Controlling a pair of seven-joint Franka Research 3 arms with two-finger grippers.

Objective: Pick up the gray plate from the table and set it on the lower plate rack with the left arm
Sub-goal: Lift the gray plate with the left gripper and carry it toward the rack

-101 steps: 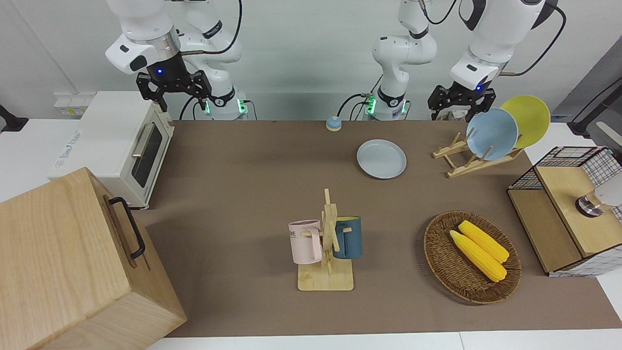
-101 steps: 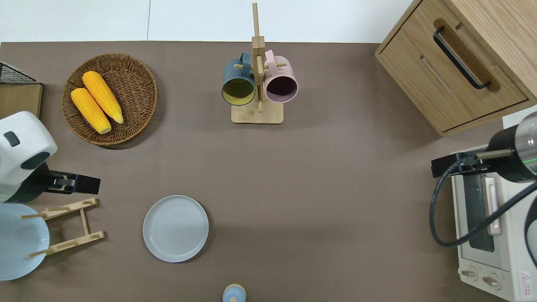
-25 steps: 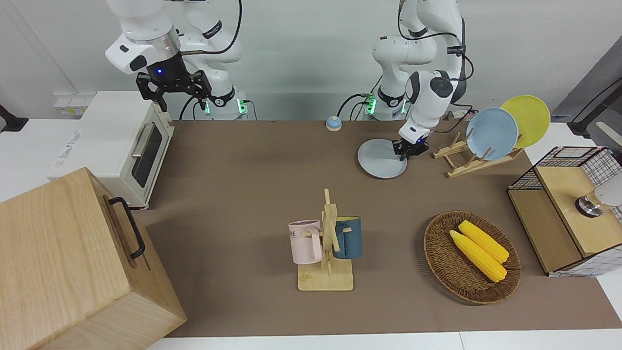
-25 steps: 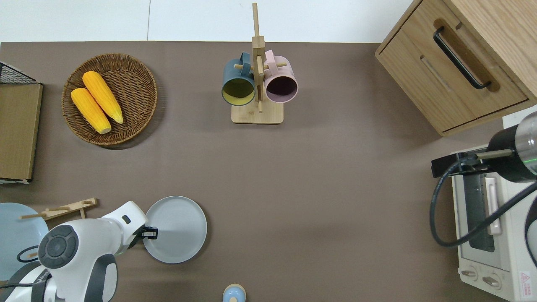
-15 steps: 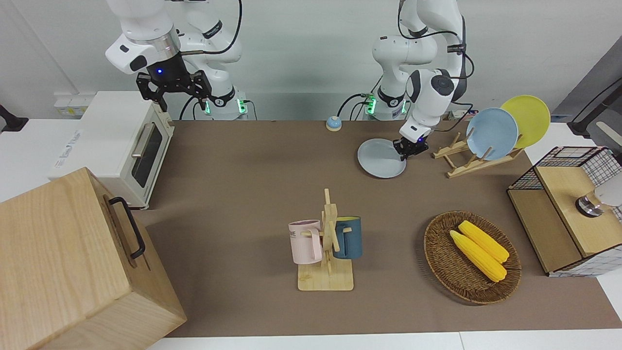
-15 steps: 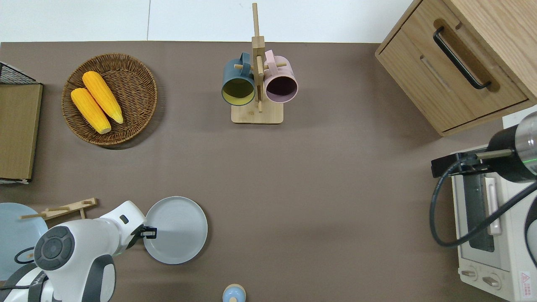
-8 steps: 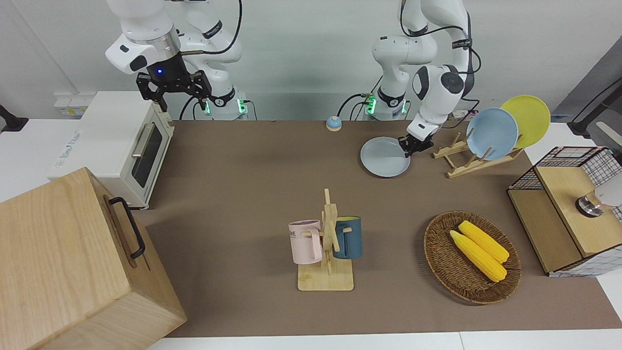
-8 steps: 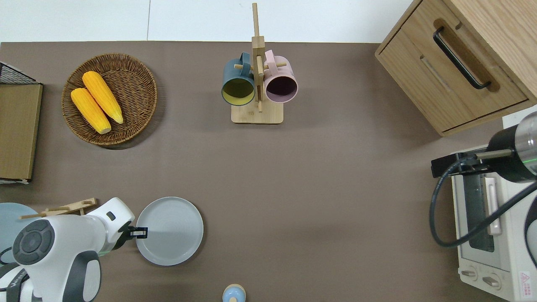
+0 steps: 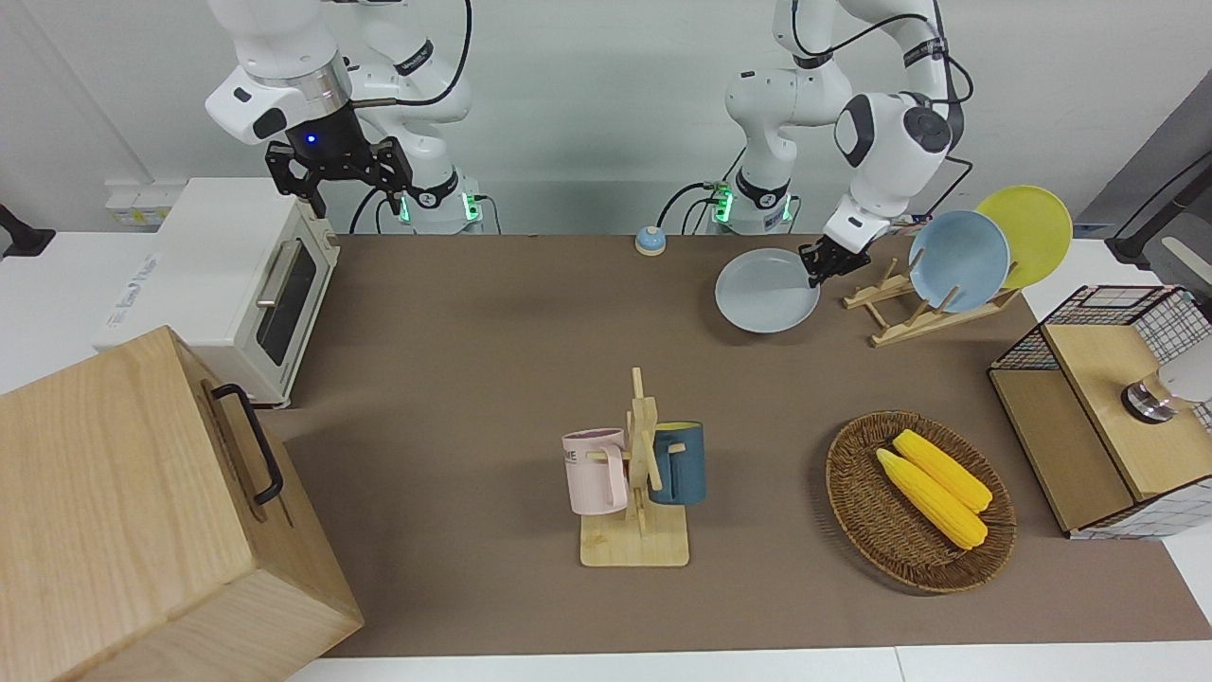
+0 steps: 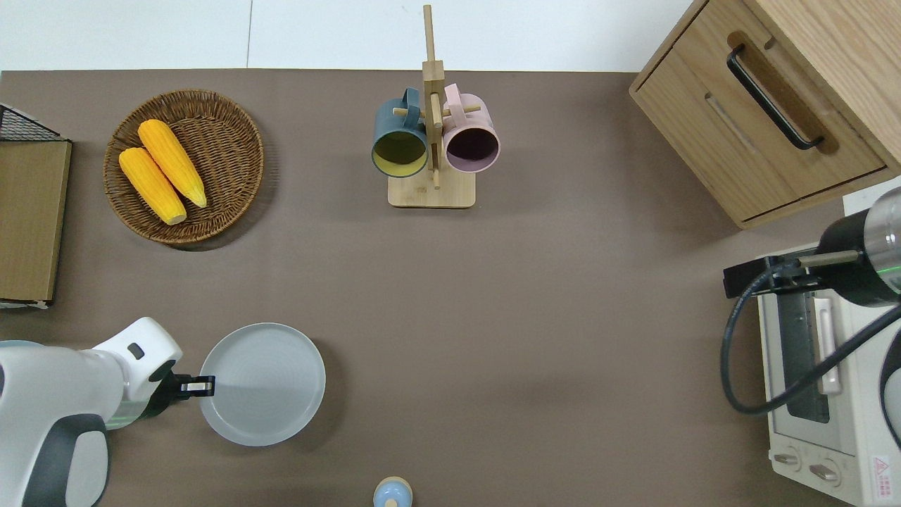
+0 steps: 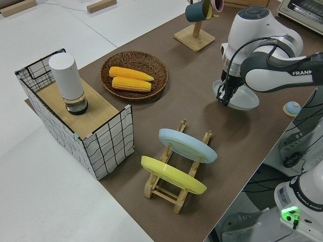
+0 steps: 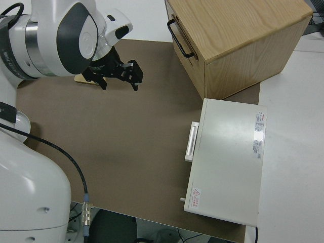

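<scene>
My left gripper (image 9: 816, 266) is shut on the rim of the gray plate (image 9: 765, 292) and holds it roughly level, a little above the brown table (image 9: 492, 322). In the overhead view the gripper (image 10: 201, 385) grips the plate (image 10: 264, 384) at its edge toward the left arm's end. The light-wood plate rack (image 9: 907, 315) stands beside it, toward the left arm's end. Its lower slots are bare; a sky-blue plate (image 9: 958, 260) and a yellow plate (image 9: 1027, 234) lean in its upper slots. The arm hides the rack in the overhead view. My right gripper (image 9: 350, 189) is parked and open.
A mug stand (image 9: 636, 474) with two cups stands mid-table. A wicker basket (image 9: 918, 502) holds two corn cobs. A wire crate (image 9: 1103, 407) is at the left arm's end. A toaster oven (image 9: 237, 284) and wooden cabinet (image 9: 142, 511) are at the right arm's end. A small bell (image 9: 650, 241) sits near the robots.
My left gripper closed on the plate's rim, lifted the plate off the table and carried it toward the rack at the left arm's end. The right arm has not moved.
</scene>
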